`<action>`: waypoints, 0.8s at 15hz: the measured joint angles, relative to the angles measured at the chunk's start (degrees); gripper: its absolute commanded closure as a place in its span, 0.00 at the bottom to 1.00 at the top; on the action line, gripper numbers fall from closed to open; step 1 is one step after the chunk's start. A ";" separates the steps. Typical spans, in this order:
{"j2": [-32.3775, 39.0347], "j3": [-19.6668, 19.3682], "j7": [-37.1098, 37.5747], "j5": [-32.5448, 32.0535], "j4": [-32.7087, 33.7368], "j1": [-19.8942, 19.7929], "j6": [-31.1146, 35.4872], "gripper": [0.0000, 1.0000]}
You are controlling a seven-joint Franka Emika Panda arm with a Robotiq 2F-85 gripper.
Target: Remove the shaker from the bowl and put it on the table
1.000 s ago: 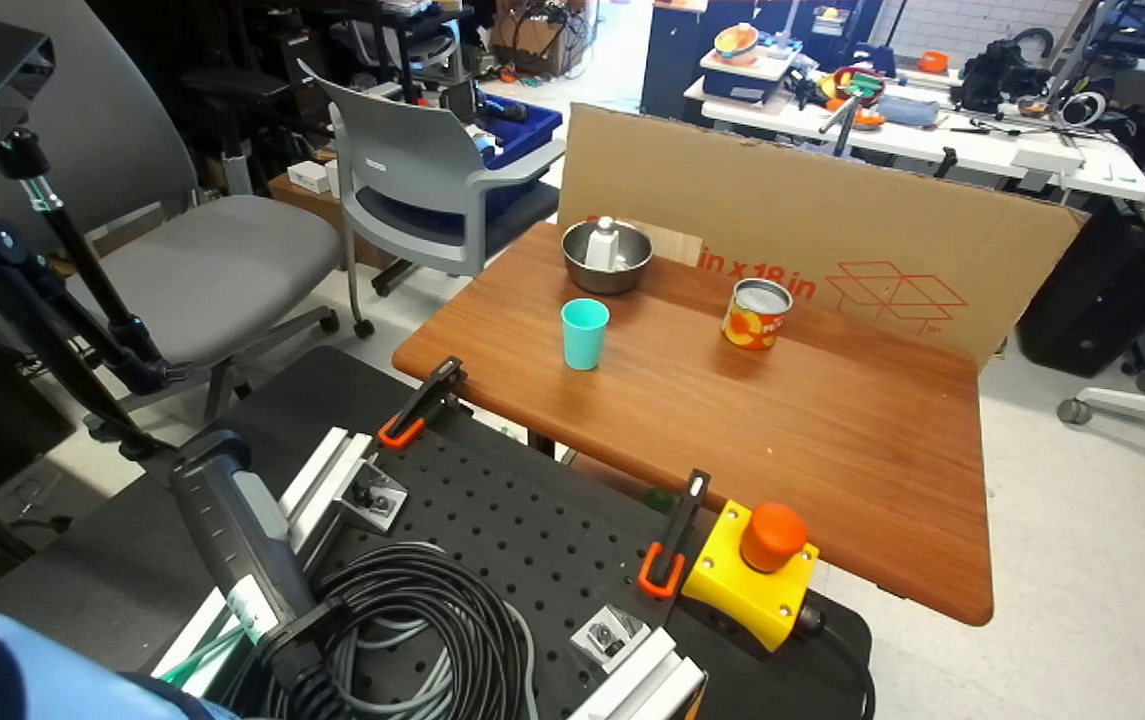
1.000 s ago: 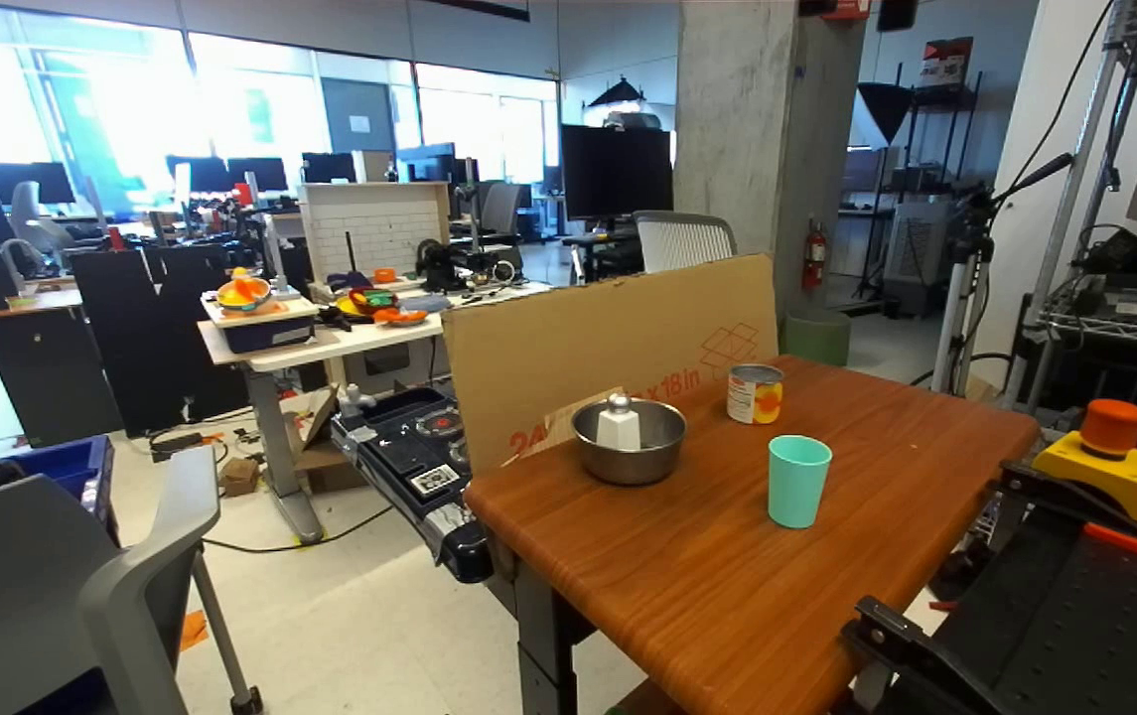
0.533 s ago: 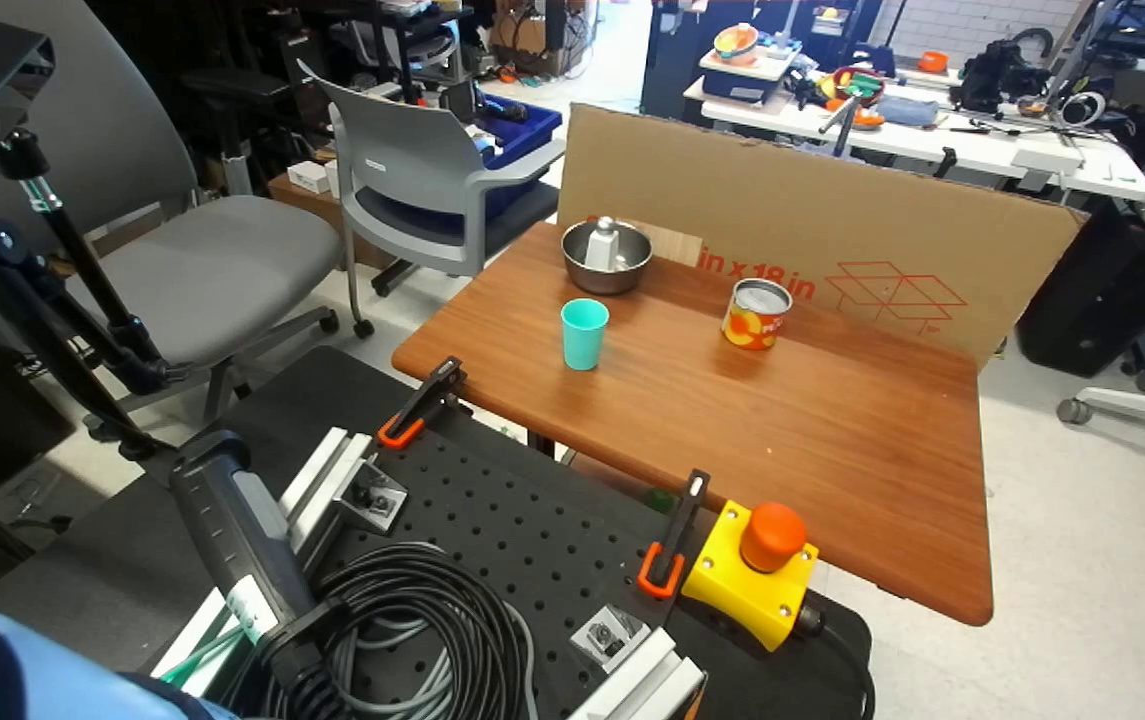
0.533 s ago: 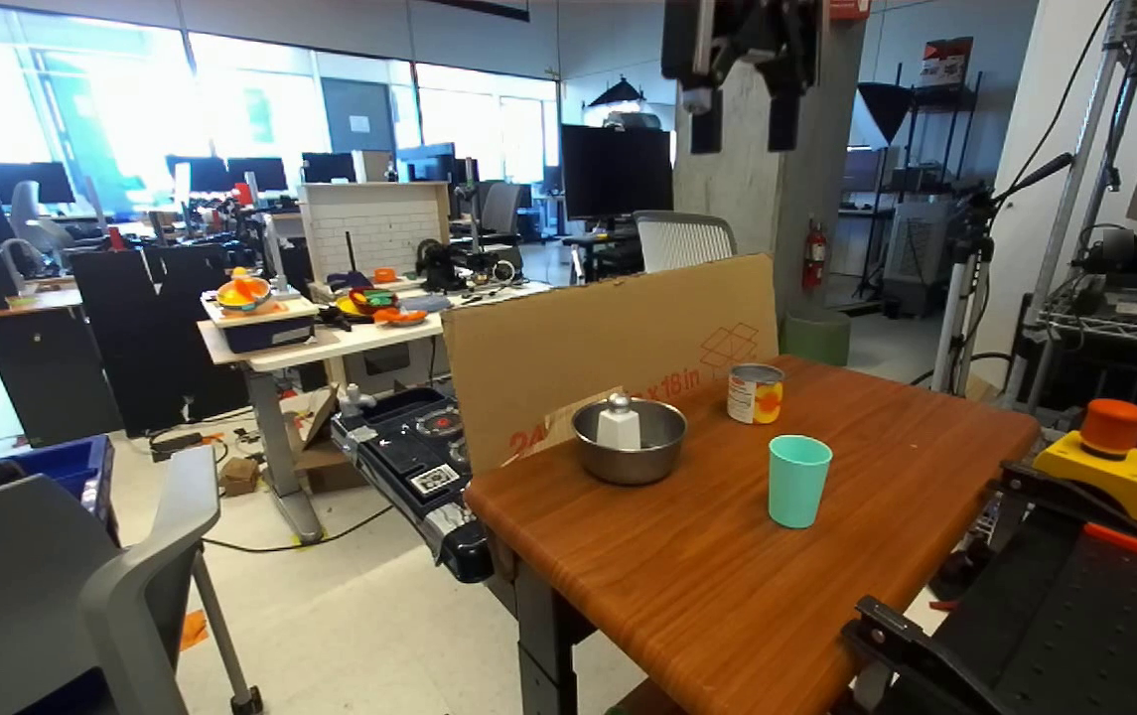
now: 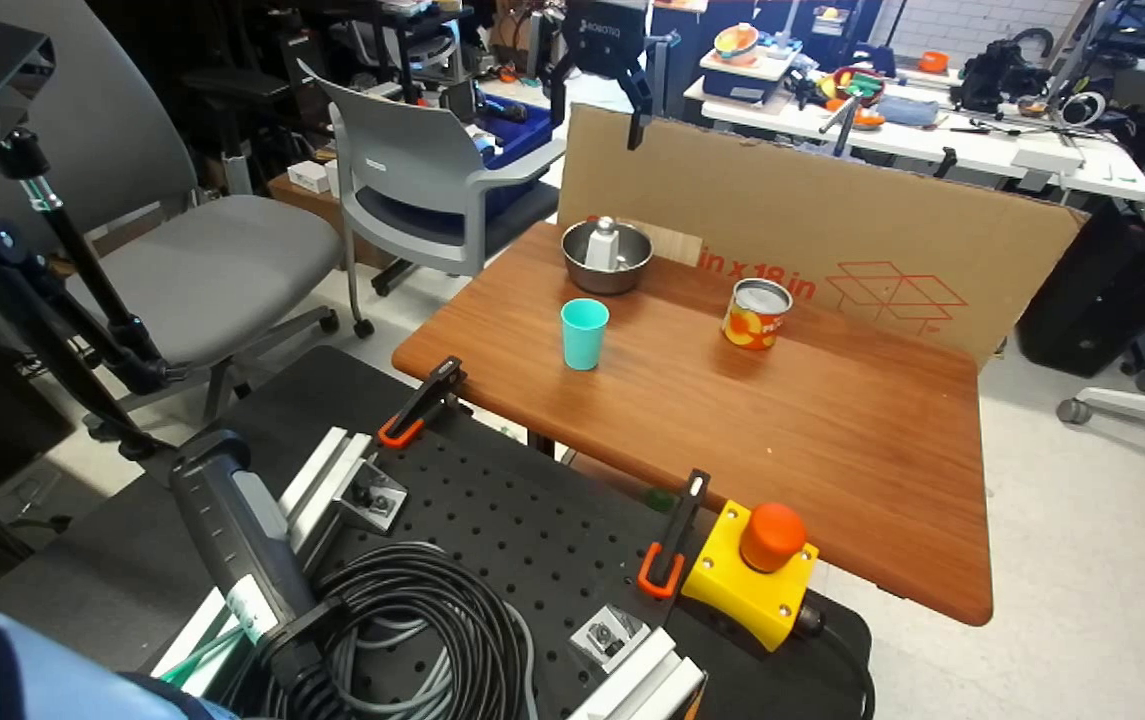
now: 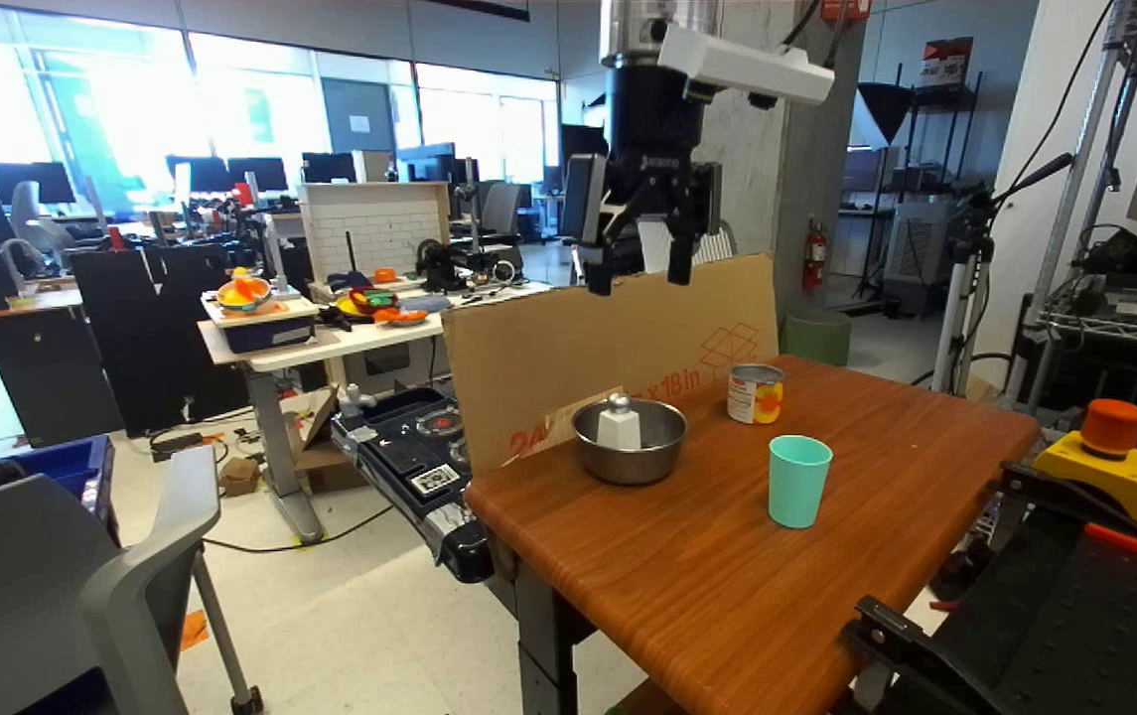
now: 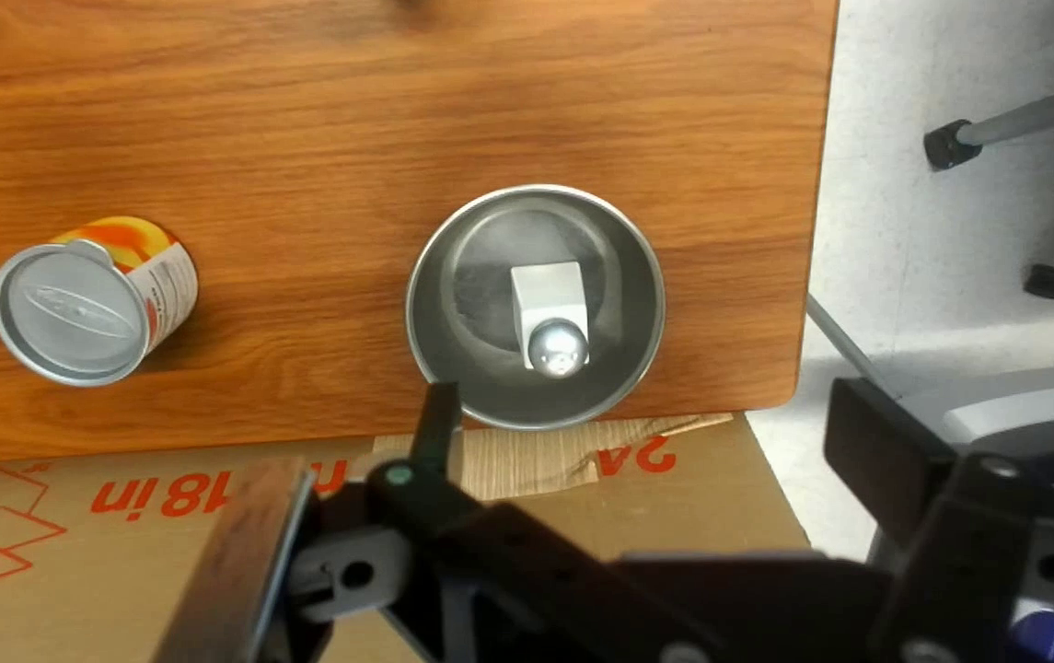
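Note:
The white shaker (image 5: pixel 602 250) with a round silver top stands in the steel bowl (image 5: pixel 607 284), near the table's back corner. Both show in an exterior view too: shaker (image 6: pixel 619 431), bowl (image 6: pixel 630 467). In the wrist view the shaker (image 7: pixel 549 293) stands inside the bowl (image 7: pixel 630 304), seen from above. The reddish-brown wooden table (image 5: pixel 832 430) carries the bowl. My gripper (image 6: pixel 639 278) is open and empty, high above the bowl, apart from it; it also shows at the top of an exterior view (image 5: pixel 597 122). In the wrist view the fingers (image 7: pixel 651 401) are wide apart.
A teal cup (image 5: pixel 583 342) stands in front of the bowl. A food can (image 5: pixel 757 316) stands beside it, nearer the middle. A cardboard sheet (image 5: pixel 792 195) stands along the back edge. Clamps and a yellow box with an orange button (image 5: pixel 747 580) sit at the front edge.
My gripper has come down into both exterior views, from above, to over the bowl. The shaker, bowl, cup and can have not moved.

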 measured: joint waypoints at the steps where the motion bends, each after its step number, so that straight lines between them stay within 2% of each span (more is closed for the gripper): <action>1: 1.30 -0.21 0.35 0.00 0.78 0.12 0.07 0.00; 12: 12.82 -3.16 2.01 -0.30 9.54 2.00 -0.17 0.00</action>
